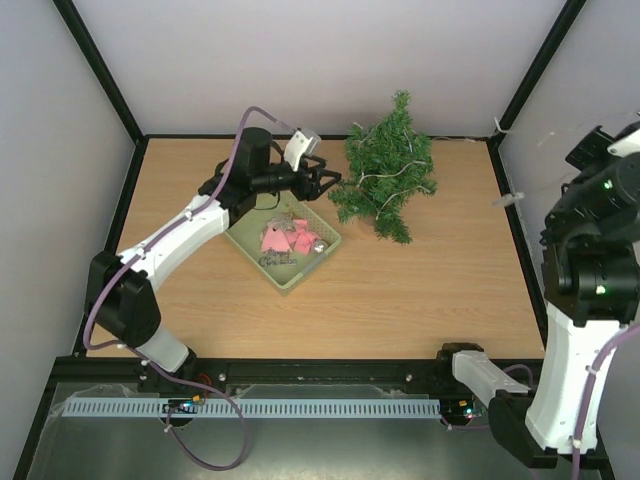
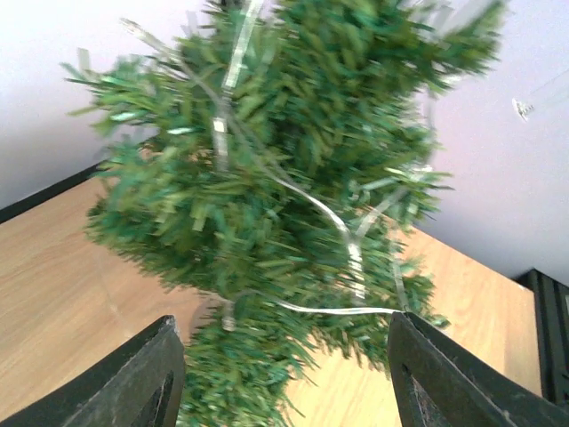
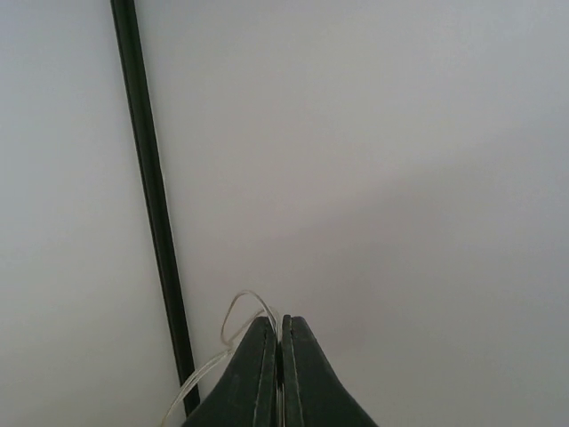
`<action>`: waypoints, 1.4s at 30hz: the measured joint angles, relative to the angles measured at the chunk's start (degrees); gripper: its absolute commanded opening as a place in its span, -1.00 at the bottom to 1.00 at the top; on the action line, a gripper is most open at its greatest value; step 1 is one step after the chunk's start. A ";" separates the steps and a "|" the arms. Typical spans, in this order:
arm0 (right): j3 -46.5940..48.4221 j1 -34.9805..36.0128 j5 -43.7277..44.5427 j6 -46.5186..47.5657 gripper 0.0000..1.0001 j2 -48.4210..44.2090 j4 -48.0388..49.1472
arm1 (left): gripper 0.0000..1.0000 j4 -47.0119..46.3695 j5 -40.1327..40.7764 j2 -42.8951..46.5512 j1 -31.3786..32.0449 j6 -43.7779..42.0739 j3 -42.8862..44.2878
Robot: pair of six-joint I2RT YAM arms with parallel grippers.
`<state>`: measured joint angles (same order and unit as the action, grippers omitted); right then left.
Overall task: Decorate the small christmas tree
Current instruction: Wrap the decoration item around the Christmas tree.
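The small christmas tree (image 1: 385,165) stands at the back of the table, with a silvery garland (image 1: 392,172) wound through its dark green branches. My left gripper (image 1: 325,182) hangs open just left of the tree's lower branches, over the far corner of the basket. In the left wrist view the tree (image 2: 267,178) fills the frame, and the garland (image 2: 347,240) runs close to the right finger of the open left gripper (image 2: 283,318), which holds nothing. My right gripper (image 3: 280,318) is shut on a thin clear strand (image 3: 238,311) and faces a blank wall.
A pale green basket (image 1: 285,287) sits left of the tree and holds pink ornaments (image 1: 275,240) and a small silver ball (image 1: 318,246). Black frame posts and grey walls close in the table. The right arm (image 1: 585,260) is raised at the right edge.
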<state>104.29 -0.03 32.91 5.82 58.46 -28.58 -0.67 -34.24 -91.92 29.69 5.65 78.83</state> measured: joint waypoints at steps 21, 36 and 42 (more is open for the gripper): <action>1.88 0.00 15.76 2.84 -0.97 -3.76 -8.33 | 0.22 0.70 2.84 6.40 3.39 -3.96 -9.55; -17.64 0.00 -1.46 -10.64 -0.97 -10.25 -19.65 | 0.22 1.38 5.88 12.33 10.08 -2.86 -11.23; -26.82 0.00 -23.12 -16.55 -0.97 -13.44 -18.64 | 0.21 0.70 7.39 15.32 12.96 -1.57 -13.49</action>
<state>77.47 -0.03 9.78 -10.72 45.01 -47.22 0.03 -26.85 -76.60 42.65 4.08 65.34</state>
